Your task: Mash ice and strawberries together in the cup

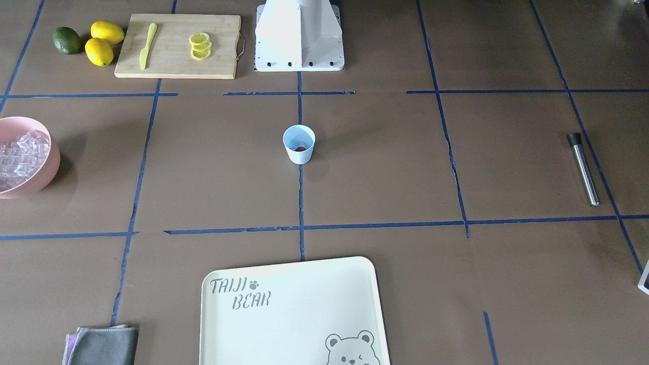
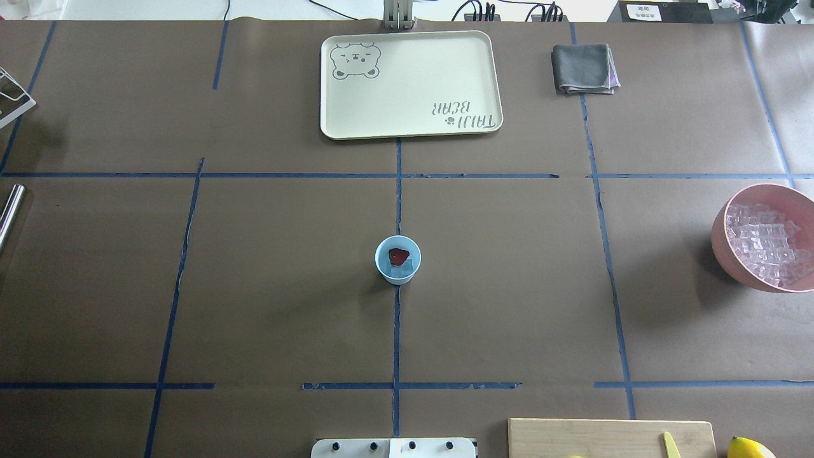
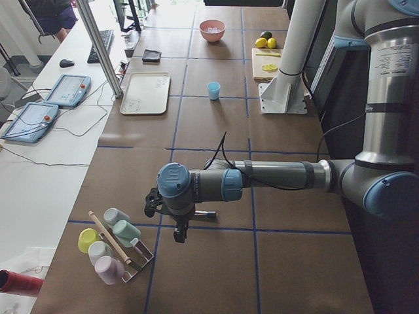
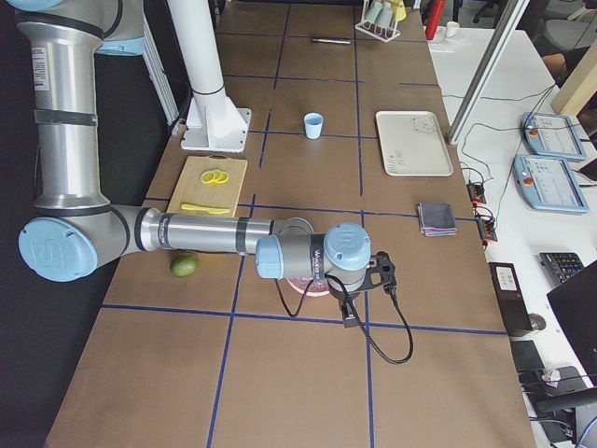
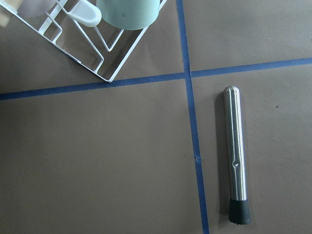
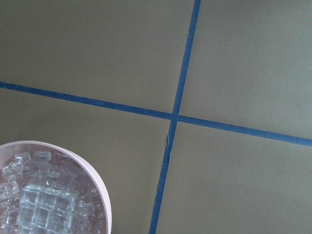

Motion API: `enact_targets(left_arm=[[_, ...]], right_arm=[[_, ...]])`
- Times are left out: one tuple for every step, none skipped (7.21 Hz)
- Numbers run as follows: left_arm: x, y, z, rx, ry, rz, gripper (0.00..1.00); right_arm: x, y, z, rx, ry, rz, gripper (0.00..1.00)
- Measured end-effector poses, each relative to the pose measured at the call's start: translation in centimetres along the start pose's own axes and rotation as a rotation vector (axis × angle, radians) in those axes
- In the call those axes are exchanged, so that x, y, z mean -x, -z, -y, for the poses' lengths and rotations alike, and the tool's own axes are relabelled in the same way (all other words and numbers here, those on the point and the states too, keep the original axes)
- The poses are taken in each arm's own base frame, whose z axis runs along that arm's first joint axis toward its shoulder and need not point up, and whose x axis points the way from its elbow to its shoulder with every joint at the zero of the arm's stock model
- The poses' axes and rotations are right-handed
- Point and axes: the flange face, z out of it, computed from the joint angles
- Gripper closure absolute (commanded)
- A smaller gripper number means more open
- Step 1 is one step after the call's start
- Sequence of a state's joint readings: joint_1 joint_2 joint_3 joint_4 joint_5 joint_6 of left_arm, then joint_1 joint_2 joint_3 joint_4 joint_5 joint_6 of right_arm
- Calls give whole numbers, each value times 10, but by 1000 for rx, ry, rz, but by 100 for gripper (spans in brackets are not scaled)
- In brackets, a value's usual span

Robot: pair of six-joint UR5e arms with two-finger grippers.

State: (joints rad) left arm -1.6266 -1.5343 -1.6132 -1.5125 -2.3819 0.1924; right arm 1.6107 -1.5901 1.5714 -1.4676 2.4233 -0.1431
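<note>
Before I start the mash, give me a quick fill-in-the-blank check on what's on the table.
Inside the light blue cup lies one red ___.
The ice heap fills the ___ bowl.
The steel muddler has a ___ end cap.
Missing words: strawberry; pink; black.

Bright even light; faint shadow beside cup [image 2: 383,262]; seemingly sharp.

My table [image 2: 267,305] is covered in matt brown paper, ruled with blue tape [image 5: 192,141]. Below my left wrist camera, the muddler [image 5: 236,151] has a bright brushed metal shaft and a matt black ribbed tip. The cup [image 1: 299,154] looks like smooth plastic. Ice [image 2: 766,245]: clear, glossy. Bowl [image 2: 718,245]: matt pink. Cutting board [image 1: 172,56]: pale wood. Tray [image 1: 294,314]: smooth cream plastic. Cloth [image 2: 582,67]: soft grey fabric.
</note>
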Motion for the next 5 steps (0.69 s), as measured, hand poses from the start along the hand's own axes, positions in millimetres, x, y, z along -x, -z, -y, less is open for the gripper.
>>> enact_targets(left_arm=[[0, 0, 0, 0, 1, 0, 0], [0, 0, 0, 1, 1, 0, 0], [0, 0, 0, 1, 1, 0, 0], [0, 0, 0, 0, 0, 0, 0], [0, 0, 0, 0, 0, 0, 0]], right_arm=[[-2, -2, -1, 3, -4, 1, 1], [-2, -2, -1, 4, -5, 0, 1], [-1, -1, 0, 2, -6, -1, 1], [0, 0, 0, -1, -14, -2, 1], [1, 1, 1, -3, -23, -2, 1]])
